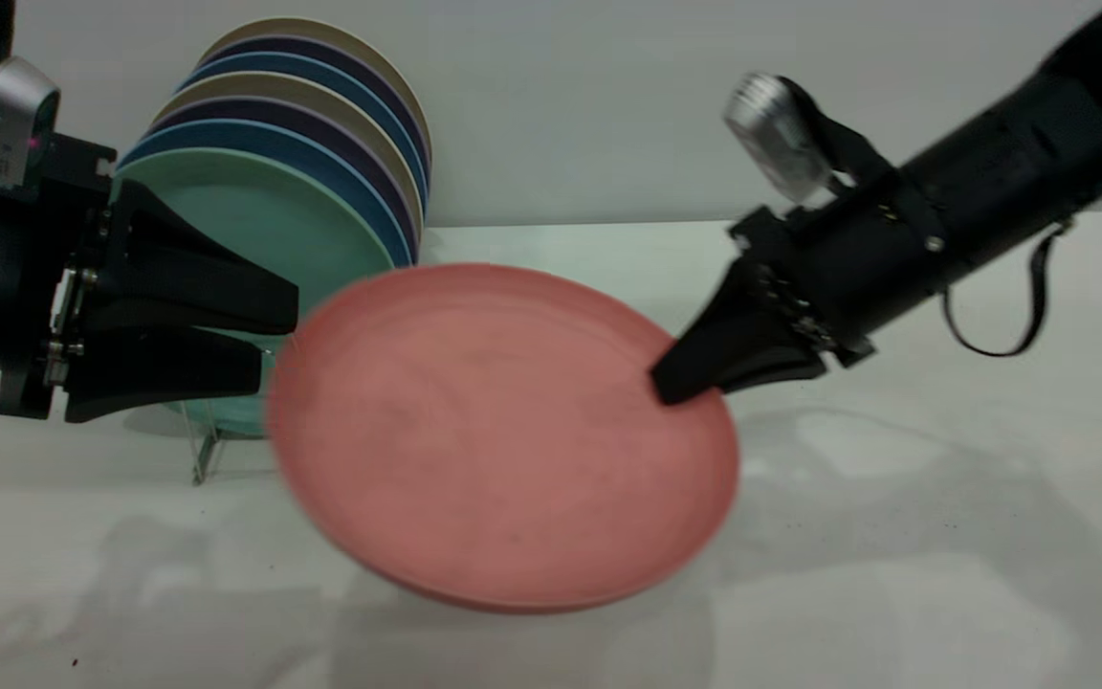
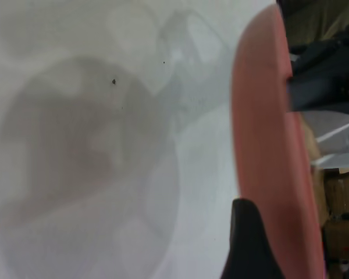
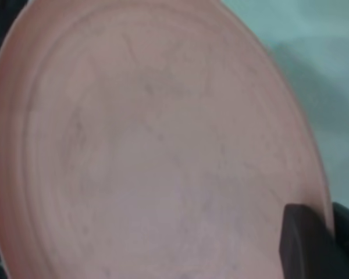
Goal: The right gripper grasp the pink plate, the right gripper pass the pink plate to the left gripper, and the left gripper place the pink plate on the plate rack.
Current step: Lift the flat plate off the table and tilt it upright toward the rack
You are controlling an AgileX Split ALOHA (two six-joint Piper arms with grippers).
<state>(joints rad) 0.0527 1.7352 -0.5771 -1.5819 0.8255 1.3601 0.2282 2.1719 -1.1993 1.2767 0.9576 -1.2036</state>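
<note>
My right gripper [image 1: 671, 388] is shut on the right rim of the pink plate [image 1: 503, 440] and holds it tilted in the air above the table. In the right wrist view the plate [image 3: 151, 151] fills the frame, with one dark finger [image 3: 305, 244] on its face. My left gripper [image 1: 278, 337] is open at the plate's left rim, its fingertips level with that edge. In the left wrist view the plate [image 2: 267, 145] shows edge-on beside one finger [image 2: 250, 244]; the other finger is out of view. The plate rack [image 1: 202, 450] stands behind the left gripper, mostly hidden.
Several plates stand upright in the rack, a teal-green plate [image 1: 264, 220] in front, with blue, purple and beige ones behind. The white table [image 1: 895, 536] spreads below and to the right. A grey wall rises behind it.
</note>
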